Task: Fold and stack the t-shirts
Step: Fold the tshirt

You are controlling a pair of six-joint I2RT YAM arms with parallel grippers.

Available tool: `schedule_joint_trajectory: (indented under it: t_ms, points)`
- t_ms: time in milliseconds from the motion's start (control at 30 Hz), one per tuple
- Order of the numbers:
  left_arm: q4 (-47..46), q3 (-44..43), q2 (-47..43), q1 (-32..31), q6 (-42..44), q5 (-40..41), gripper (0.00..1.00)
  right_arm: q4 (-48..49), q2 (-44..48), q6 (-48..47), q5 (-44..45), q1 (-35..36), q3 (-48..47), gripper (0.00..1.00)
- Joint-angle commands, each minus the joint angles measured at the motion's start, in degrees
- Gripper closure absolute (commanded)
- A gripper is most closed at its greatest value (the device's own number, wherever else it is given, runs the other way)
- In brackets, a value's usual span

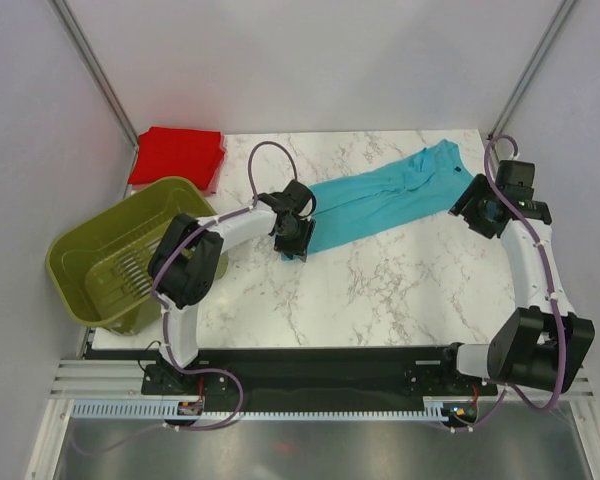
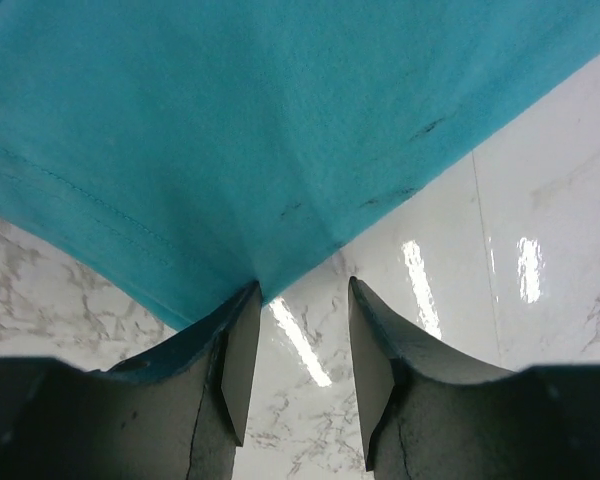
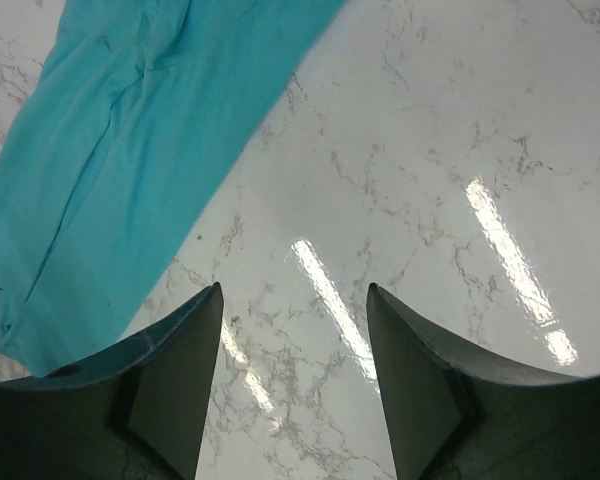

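We are working on a shiny white marble table (image 1: 380, 290) with grey walls (image 1: 330, 60) around. The turquoise t-shirt (image 1: 380, 200) is lying stretched across the upper middle, the red t-shirt (image 1: 178, 155) folded at upper left. Our left gripper (image 2: 300, 300) and right gripper (image 3: 292, 300) are holding nothing, fingers spread.

Likely a robot lab: plain panel walls (image 1: 40, 110) enclosing a marble table (image 1: 380, 300).

The left arm was extended forward and to the right from its base, elbow raised. The left gripper (image 1: 294, 243) pointed downward, jaws parted with nothing between them. The right arm stood along the right side, wrist bent inward, and the right gripper (image 1: 467, 208) was likewise spread and empty.
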State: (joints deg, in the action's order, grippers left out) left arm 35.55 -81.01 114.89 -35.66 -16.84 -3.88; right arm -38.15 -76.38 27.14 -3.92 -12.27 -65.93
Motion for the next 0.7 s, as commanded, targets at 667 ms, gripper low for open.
schedule_joint_trajectory:
  t_ms: [667]
  points:
    - [-0.66, 25.02, -28.3, -14.88, -18.85, -6.31, 0.47, 27.06, -8.68, 4.86, -6.09, -3.28, 10.91, 0.33]
